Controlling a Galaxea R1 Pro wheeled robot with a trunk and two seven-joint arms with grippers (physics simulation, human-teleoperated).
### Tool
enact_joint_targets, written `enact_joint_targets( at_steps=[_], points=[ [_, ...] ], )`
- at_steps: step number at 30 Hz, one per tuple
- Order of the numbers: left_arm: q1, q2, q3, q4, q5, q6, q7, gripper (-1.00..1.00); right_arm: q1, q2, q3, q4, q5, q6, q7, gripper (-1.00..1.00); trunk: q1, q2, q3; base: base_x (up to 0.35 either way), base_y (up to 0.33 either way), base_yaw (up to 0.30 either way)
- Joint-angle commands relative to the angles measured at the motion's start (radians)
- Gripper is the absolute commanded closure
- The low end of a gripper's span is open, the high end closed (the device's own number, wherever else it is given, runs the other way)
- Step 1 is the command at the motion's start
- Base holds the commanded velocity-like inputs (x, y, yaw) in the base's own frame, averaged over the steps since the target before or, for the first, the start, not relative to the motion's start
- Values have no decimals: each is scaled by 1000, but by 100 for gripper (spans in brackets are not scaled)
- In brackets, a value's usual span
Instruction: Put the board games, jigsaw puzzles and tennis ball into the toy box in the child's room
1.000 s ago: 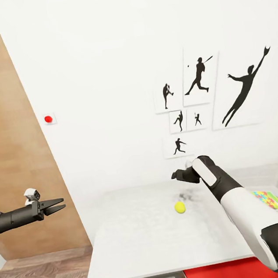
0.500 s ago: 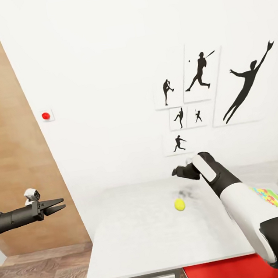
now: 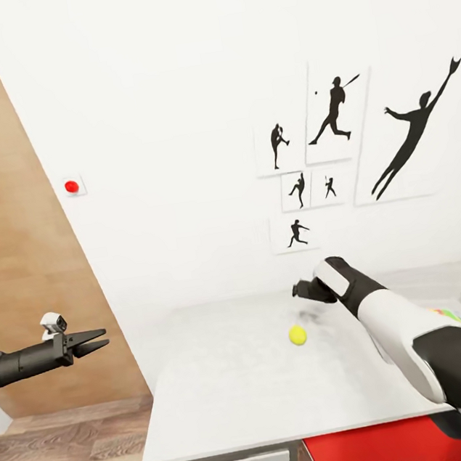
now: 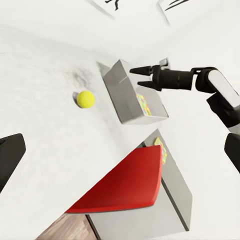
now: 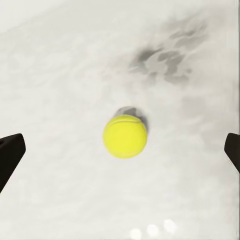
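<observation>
While the tennis ball point(image 3: 297, 335) rests alone on the white counter point(image 3: 239, 398) in the head view, the right gripper point(image 3: 303, 291) hangs above and just behind it, not touching; from this angle its jaws cannot be judged. The ball is a small, smooth yellow-green sphere on a matt, faintly mottled top with a grey smudge beside it. Well to the left, off the counter's edge, the left gripper point(image 3: 99, 340) points right, toward the counter, its dark tapered jaws parted and holding nothing. Black player silhouettes point(image 3: 334, 109) hang on the white wall, a red button point(image 3: 71, 186) sits to their left, and a glossy red chair seat point(image 3: 378, 448) shows under the counter's near edge.

In the left wrist view, the ball point(image 4: 85, 99) lies on the counter near the toy box point(image 4: 120, 92), a light-grey bin with sloping walls, and a patch of jigsaw puzzle point(image 4: 143, 104) colours shows inside it. The right gripper point(image 4: 140, 76) reaches out over the counter, its pointed jaws spread and empty.

In the right wrist view, the ball point(image 5: 125, 136) sits centred between the two dark fingertips point(image 5: 10, 155) at the frame's edges, jaws wide and clear of it.
</observation>
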Motion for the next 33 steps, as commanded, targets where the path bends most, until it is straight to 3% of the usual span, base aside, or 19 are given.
enact_joint_targets(
  at_steps=[1, 9, 33],
  points=[
    [-1, 0, 0, 0, 0, 11, -4, -100, -1, -1, 12, 0, -11, 1, -8, -100, 1, -3, -4, 0, 0, 0],
    [-1, 0, 0, 0, -1, 11, -4, -100, -2, 1, 28, 4, -10, -5, -8, -100, 1, -3, -17, 0, 0, 0],
    [-1, 0, 0, 0, 0, 11, -4, -100, -2, 1, 28, -3, -10, -25, -8, -100, 1, -3, -57, 0, 0, 0]
  ],
)
